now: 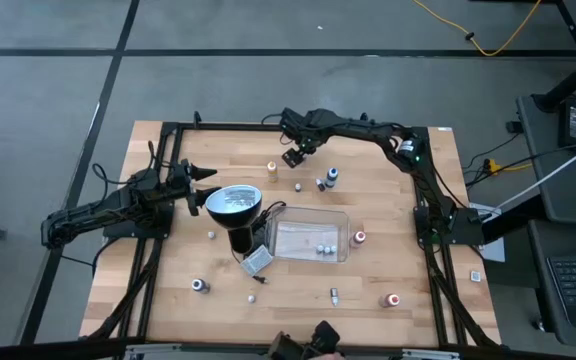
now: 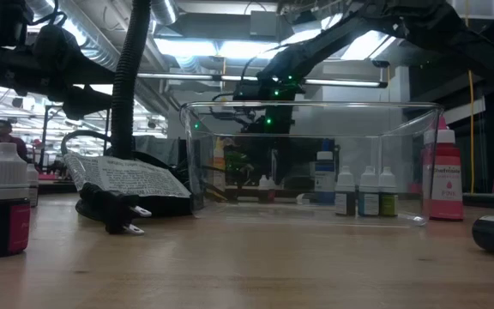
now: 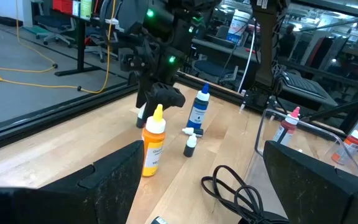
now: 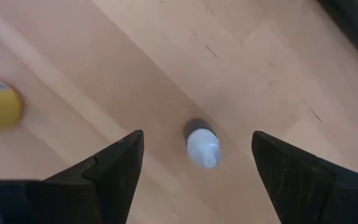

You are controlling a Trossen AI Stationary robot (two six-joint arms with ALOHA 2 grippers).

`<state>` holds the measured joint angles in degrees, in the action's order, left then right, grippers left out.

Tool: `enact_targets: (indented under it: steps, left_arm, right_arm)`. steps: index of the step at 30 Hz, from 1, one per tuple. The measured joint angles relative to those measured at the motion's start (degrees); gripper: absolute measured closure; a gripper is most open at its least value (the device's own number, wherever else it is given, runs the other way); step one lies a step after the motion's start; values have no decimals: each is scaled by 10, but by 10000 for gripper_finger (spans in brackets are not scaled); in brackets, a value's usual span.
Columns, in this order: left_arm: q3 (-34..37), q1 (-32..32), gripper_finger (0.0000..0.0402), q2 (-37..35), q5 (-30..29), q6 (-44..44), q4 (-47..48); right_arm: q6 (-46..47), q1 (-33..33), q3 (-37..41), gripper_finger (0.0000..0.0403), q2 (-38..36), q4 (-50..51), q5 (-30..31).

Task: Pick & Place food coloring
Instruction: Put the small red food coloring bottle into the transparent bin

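Note:
Food coloring bottles stand scattered on the wooden table. My right gripper hangs open, pointing down, near the far edge. A tiny dark bottle with a white cap stands upright on the table below, between its fingers and apart from them. An orange bottle and a blue-capped bottle stand close by, with a small dark one. Three small bottles stand inside the clear tray. My left gripper waits open at the left, beside the lamp head.
The black lamp lies left of the tray, with its cord, plug and a label. Red bottles stand right of the tray. A dark bottle and small ones sit toward the near edge.

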<state>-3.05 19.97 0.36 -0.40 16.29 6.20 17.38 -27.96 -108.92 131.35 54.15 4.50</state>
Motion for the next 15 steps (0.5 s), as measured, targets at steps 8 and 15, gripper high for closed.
enact_targets:
  steps: [8,15]
  left_arm:
    - [0,0,80,0,0,0,0]
    - [0,0,80,0,0,0,0]
  right_arm:
    - [-20,0,0,113,3,1,-1]
    - [-27,0,0,180,3,0,-16]
